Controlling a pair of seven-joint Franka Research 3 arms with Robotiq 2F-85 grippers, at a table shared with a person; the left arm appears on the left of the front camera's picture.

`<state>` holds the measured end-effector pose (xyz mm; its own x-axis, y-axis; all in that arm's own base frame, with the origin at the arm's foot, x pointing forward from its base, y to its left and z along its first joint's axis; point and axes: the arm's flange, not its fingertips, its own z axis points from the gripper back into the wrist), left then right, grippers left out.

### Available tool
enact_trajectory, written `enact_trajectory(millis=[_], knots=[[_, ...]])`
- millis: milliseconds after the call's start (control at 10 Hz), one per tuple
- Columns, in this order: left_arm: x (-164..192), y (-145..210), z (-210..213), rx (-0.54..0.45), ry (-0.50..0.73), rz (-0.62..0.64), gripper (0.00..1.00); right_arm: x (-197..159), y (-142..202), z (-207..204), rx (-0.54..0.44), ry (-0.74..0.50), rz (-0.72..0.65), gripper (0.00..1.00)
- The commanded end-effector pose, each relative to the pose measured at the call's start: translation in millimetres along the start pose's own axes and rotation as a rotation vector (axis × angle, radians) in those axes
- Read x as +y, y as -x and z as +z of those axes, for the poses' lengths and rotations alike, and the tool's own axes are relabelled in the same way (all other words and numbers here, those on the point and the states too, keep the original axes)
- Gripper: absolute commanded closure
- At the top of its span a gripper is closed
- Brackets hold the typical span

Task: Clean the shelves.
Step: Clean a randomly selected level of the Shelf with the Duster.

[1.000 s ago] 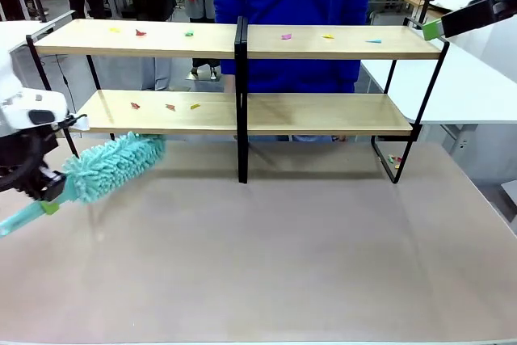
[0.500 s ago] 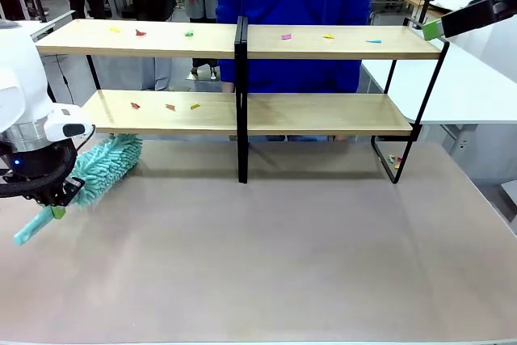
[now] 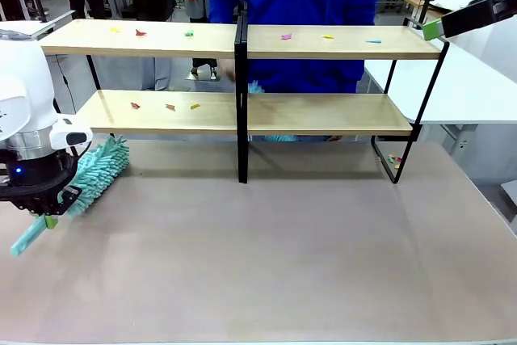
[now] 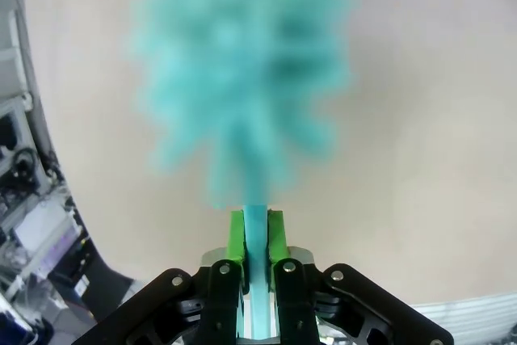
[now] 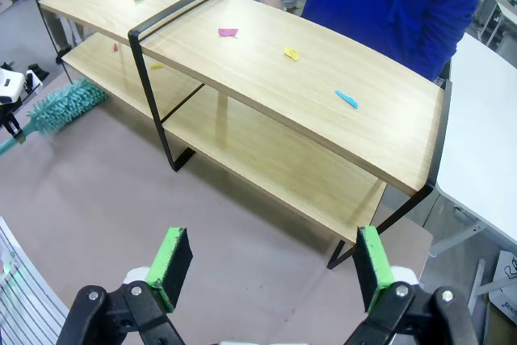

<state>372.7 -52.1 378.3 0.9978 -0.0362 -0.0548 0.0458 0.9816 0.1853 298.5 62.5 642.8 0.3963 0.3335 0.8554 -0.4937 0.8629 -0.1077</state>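
bare tabletop (image 3: pixel 307 248) before the shelves (image 3: pixel 323 42); black centre post (image 3: pixel 241 103) between bays

No text, label, brand mark, number or sign is legible in any view.
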Motion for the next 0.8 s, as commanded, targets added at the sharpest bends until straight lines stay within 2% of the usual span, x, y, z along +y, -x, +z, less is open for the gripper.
enact_trajectory(millis=[0,300,500,700], knots=[[-2.3,8.9,5.0,0.03,-0.031,0.058,0.88,-0.1,0.1,0.0,-0.002,-0.006,-0.008,0.0],[3.2,27.3,15.7,0.038,-0.032,0.064,0.88,-0.1,0.1,0.0,-0.002,-0.006,-0.008,0.0],[7.7,38.3,17.8,0.029,-0.12,0.096,0.88,-0.1,0.1,0.0,-0.002,-0.006,-0.008,0.0],[10.9,46.0,18.0,0.026,-0.152,0.098,0.88,-0.1,0.1,0.0,-0.002,-0.006,-0.008,0.0]])
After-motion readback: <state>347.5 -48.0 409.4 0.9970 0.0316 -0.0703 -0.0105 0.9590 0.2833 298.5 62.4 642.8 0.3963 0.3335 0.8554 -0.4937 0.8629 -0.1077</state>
